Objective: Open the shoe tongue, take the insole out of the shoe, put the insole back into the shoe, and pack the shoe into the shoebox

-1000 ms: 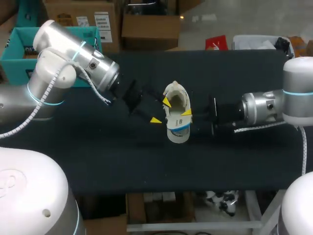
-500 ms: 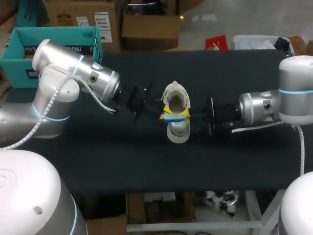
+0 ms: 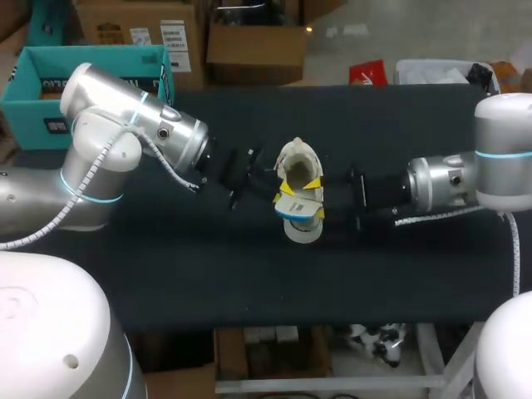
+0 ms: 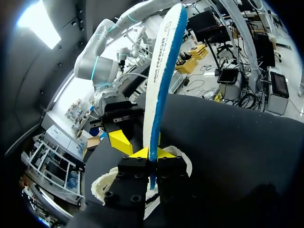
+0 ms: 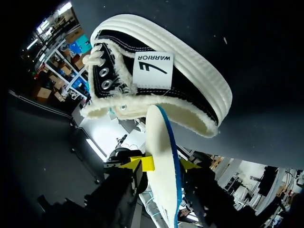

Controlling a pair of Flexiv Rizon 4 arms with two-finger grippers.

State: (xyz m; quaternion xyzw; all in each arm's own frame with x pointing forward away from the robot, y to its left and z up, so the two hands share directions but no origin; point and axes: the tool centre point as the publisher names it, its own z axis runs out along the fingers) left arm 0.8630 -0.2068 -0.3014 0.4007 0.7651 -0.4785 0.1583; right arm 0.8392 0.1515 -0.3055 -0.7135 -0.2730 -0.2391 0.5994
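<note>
Black counter (image 3: 208, 274), shoe (image 3: 298, 154) sitting pretty much dead centre, both arms crowded in on it from either side. The left jaws are pinching the insole (image 4: 164, 71) low on its edge. It stands up over the fleecy mouth of the shoe, one end right at the rim.

Looks to me like you're at the bit where the insole goes through the opening. My two cents: keep that pinch firm, run the insole along the shoe's length rather than across it, and lead with the end that's at the rim so it doesn't fold. The shoe's loose on the counter, so I'd guess it slides if you shove. Go easy.

The right jaws straddle the insole, but they're just around it, not clamped on it.

Stuff you can't really see:
- I can't make out the inside of the shoe down at the toe.
- The teal box (image 3: 108, 51) off the far left corner is probably the shoebox, but the left arm (image 3: 133, 125) covers part of it.
</note>
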